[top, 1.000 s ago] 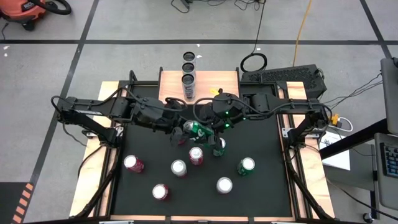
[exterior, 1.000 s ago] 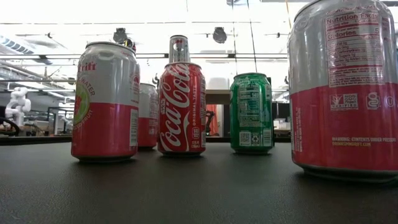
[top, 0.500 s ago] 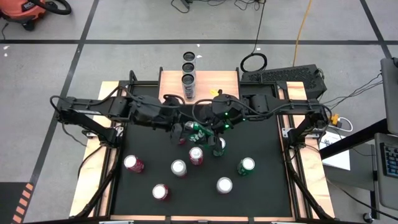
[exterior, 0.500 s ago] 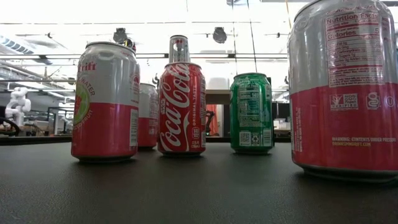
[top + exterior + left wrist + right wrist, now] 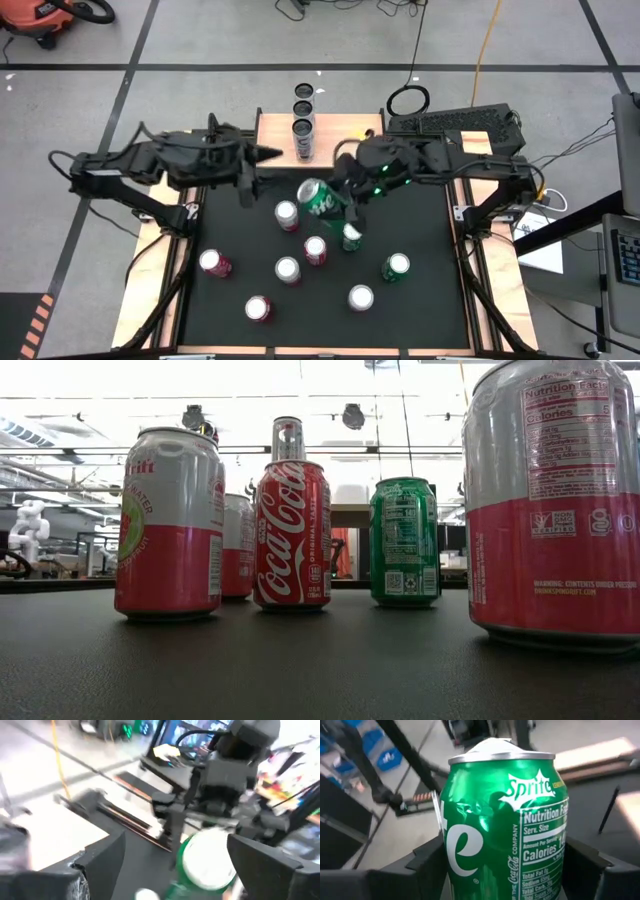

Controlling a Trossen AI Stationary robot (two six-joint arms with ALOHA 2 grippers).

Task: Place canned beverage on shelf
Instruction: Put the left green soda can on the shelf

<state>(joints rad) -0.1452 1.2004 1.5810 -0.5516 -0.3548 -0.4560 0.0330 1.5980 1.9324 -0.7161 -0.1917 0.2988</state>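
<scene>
While the right gripper hangs above the far half of the black mat, I see its fingers clamped on either side of a green Sprite can, lifted off the mat and tilted. On that can I can read "Sprite", "Nutrition Facts", "Serv. Size", "Calories" and part of "The Coca-Cola Company" running up the side. From above, the same can shows just left of the gripper's wrist, its silver end turned toward the left arm.

My left gripper sits well to the left of the held can, near the front edge of the shelf, with its two fingers spread apart and nothing between them; its wrist camera looks across at the can's pale end and the right arm behind it.

Beyond the right gripper, on the shelf, three cans stand in a row.

Below the gripper, closer to me, more cans stand upright on the mat. At table level I read "Coca-Cola Original Taste" on a red can, a green can turned label-back, "...ater" on a pink-and-white can, and "Nutrition Facts" and "Calories" on the large pink-and-white can at the right.
</scene>
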